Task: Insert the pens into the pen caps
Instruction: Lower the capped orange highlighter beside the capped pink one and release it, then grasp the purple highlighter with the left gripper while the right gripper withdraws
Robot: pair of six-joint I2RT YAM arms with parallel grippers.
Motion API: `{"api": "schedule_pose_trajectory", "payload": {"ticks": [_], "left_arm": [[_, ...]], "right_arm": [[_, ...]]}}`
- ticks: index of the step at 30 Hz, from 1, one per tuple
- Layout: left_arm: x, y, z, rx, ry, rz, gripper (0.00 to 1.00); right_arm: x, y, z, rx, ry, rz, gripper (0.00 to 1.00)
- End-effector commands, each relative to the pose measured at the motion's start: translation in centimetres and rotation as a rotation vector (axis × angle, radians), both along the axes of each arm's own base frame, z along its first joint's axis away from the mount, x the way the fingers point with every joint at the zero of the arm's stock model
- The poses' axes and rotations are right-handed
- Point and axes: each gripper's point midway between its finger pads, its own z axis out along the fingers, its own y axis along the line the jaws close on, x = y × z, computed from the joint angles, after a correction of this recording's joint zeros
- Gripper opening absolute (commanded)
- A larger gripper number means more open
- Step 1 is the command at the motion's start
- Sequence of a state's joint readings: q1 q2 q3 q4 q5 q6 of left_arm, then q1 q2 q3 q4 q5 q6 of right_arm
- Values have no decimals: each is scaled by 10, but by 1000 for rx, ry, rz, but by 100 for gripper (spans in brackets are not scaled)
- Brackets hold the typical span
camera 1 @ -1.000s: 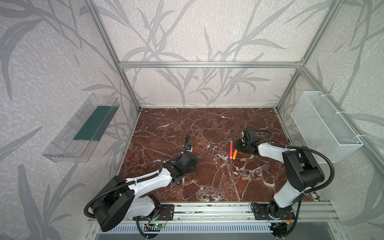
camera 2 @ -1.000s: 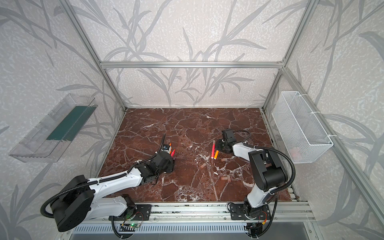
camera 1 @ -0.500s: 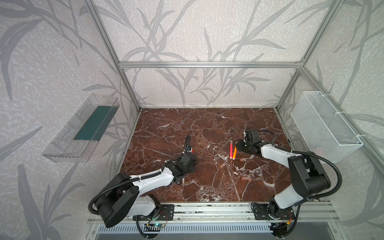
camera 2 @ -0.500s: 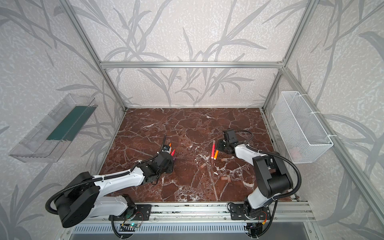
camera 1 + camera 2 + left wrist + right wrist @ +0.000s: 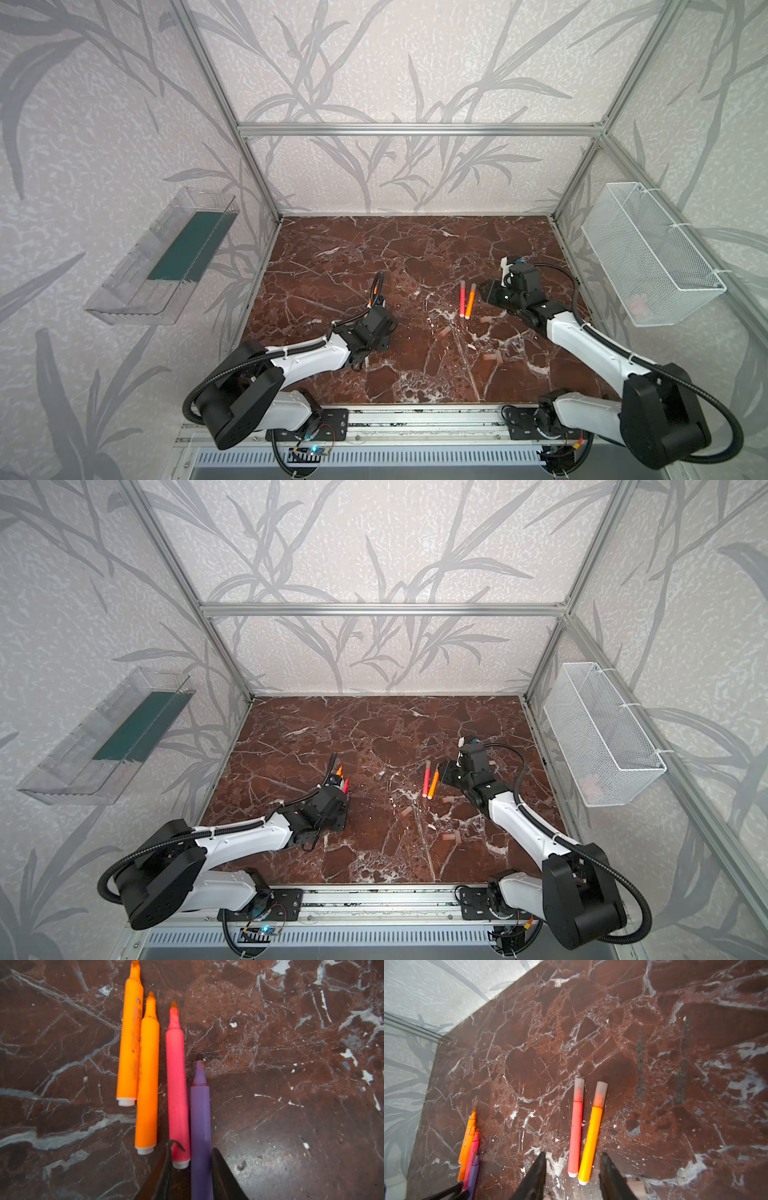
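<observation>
Four uncapped pens lie side by side on the marble: two orange (image 5: 129,1043) (image 5: 147,1084), one pink (image 5: 177,1088) and one purple (image 5: 200,1118). My left gripper (image 5: 193,1147) straddles the purple pen's rear. One finger touches it, the other overlaps the pink pen's end, and a gap remains. In a top view these pens (image 5: 341,777) poke out beyond the left gripper (image 5: 338,789). A capped pink pen (image 5: 576,1132) and a capped orange pen (image 5: 592,1136) lie free, with their white ends between the open jaws of my right gripper (image 5: 573,1154). Loose pen caps (image 5: 445,331) (image 5: 484,320) (image 5: 492,356) lie nearer the front.
A white wire basket (image 5: 648,257) hangs on the right wall. On the left wall hangs a clear tray (image 5: 166,257) with a green insert. Metal frame posts stand at the table's back corners, and a rail runs along the front edge.
The left jaws have narrowed around the purple pen. The right jaws have spread apart, and the right arm's elbow has swung out to the right.
</observation>
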State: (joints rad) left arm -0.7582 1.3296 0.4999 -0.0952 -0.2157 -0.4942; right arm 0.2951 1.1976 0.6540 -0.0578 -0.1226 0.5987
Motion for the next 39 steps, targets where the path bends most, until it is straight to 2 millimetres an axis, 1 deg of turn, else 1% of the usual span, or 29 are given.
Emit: {"api": "schedule_pose_trajectory", "payload": {"ticks": [1, 4, 7, 12, 19, 28, 31, 35, 39], "left_arm": [[-9, 4, -2, -22, 21, 18, 34], [-12, 7, -1, -31, 16, 21, 43], [-16, 6, 1, -45, 13, 14, 44], [-21, 1, 0, -55, 17, -6, 42], [-24, -6, -9, -33, 39, -27, 34], [-20, -10, -21, 6, 67, -23, 35], [-18, -12, -24, 9, 72, -23, 28], [-17, -11, -25, 26, 74, -20, 15], [-14, -15, -20, 17, 68, -24, 11]], "right_arm": [[-12, 2, 2, 14, -1, 11, 43], [-16, 2, 4, 15, -8, 14, 43], [-19, 2, 6, 17, -14, 13, 44], [-20, 4, 5, 19, -14, 20, 45], [-19, 7, 1, 19, -5, 26, 45], [-20, 10, -2, 16, 2, 34, 45], [-21, 11, -2, 19, 0, 34, 45], [-23, 17, 2, 28, -17, 48, 45], [-31, 35, 12, 83, -60, 77, 45]]}}
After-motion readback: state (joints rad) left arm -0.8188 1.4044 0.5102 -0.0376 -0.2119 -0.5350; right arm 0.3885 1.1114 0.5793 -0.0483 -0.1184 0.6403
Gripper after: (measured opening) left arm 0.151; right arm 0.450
